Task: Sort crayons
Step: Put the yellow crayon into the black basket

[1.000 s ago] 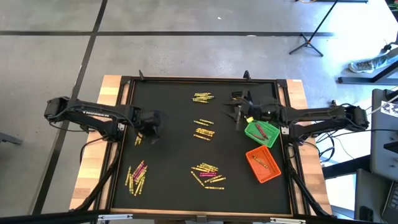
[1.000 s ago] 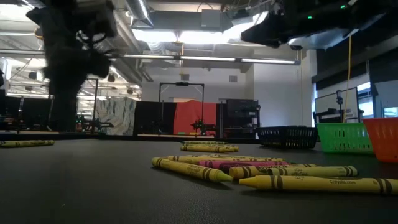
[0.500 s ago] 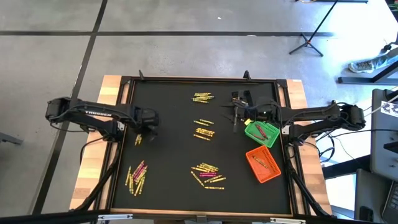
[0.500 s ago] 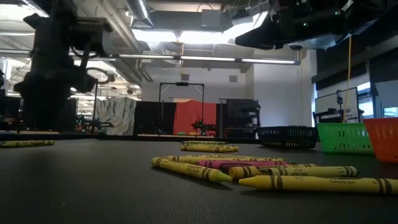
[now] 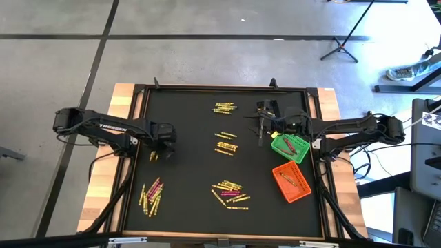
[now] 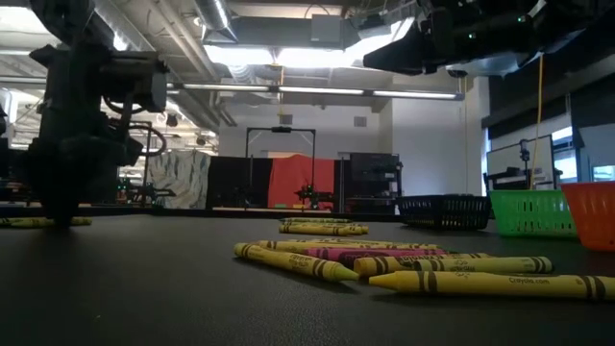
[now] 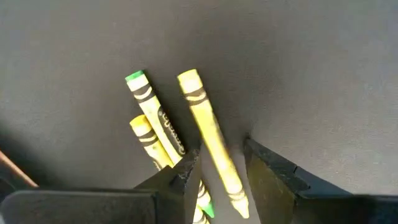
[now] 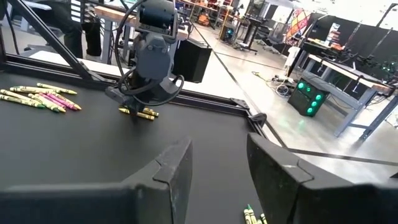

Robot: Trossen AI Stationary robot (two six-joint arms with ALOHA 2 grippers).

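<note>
Crayons lie in groups on the black mat: far centre (image 5: pixel 224 108), middle (image 5: pixel 226 145), near centre (image 5: pixel 231 193), near left (image 5: pixel 151 196). A few more lie at the left (image 5: pixel 153 156). My left gripper (image 5: pixel 158 146) points straight down over those, open. In the left wrist view its fingers stand on either side of one yellow crayon (image 7: pixel 205 124), which lies flat beside a green-tipped crayon (image 7: pixel 152 109). My right gripper (image 5: pixel 260 128) hangs level above the mat by the green bin (image 5: pixel 290 146). It is open, with nothing between its fingers (image 8: pixel 180 165).
An orange bin (image 5: pixel 291 182) with a few crayons in it sits near the green one at the right. A black bin (image 6: pixel 444 211) stands farther back. The mat's raised frame (image 5: pixel 138 151) runs close to the left gripper.
My left gripper has come down toward the crayons at the left until its fingertips are about at the mat. It has rolled about its own axis on the way. Its gap looks unchanged.
</note>
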